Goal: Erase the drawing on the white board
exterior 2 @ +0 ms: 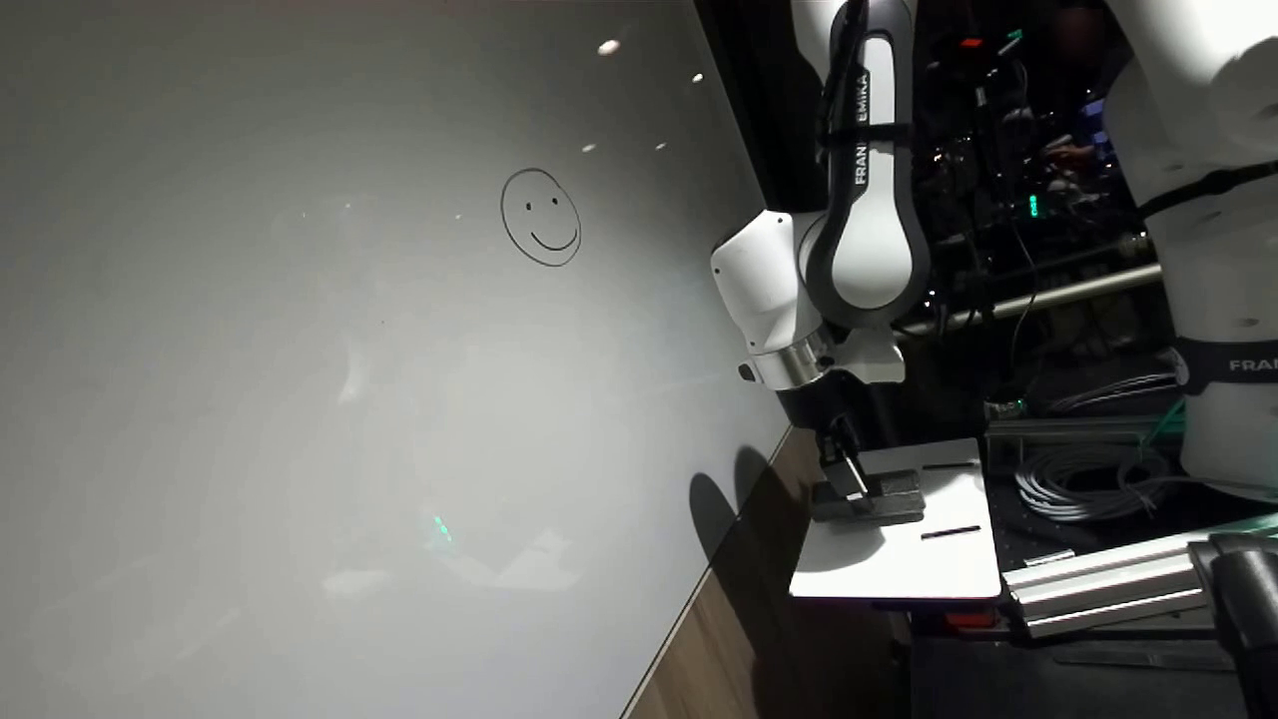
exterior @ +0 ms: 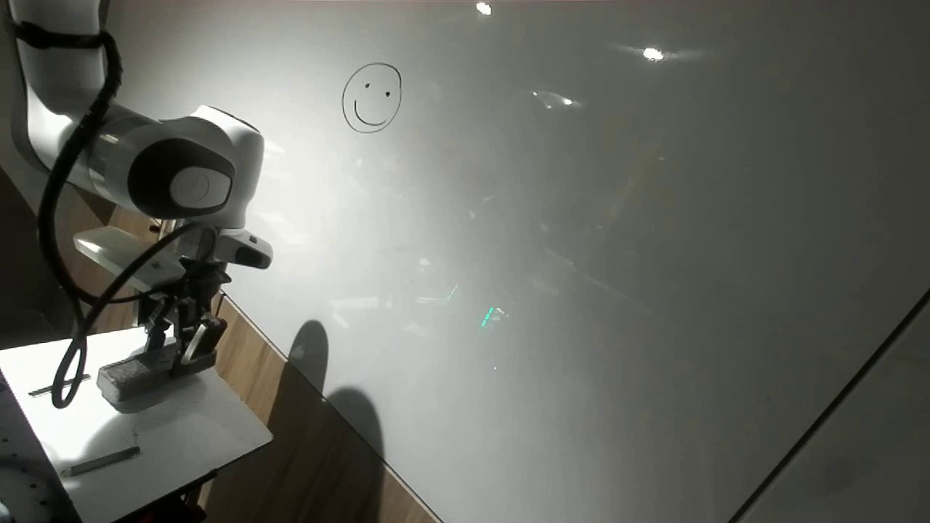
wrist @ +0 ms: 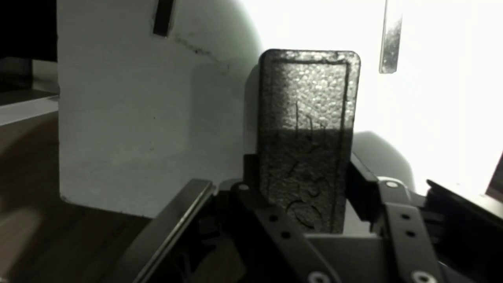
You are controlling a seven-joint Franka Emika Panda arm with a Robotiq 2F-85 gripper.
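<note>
Gripping a grey eraser (wrist: 310, 102), the gripper (wrist: 302, 177) stands low over the white table top (exterior: 211, 428), fingers parted only to the eraser's breadth and set against its long sides; whether the eraser rests on the table I cannot tell. In the wrist view, one thin bar (wrist: 164, 15) lies ahead and left of the fingertips, another thin bar (wrist: 391, 43) ahead and right. The table's edge and rounded corner lie left of the gripper, a broad stretch of surface between. A black cable (exterior: 48, 218) loops down beside the gripper. The white board (exterior: 545, 218) stands to the gripper's side, apart from it, its lower edge along wood panelling (exterior: 243, 352). The drawing (exterior: 371, 97), a smiley face, is higher than the gripper and well apart, open board around it.
</note>
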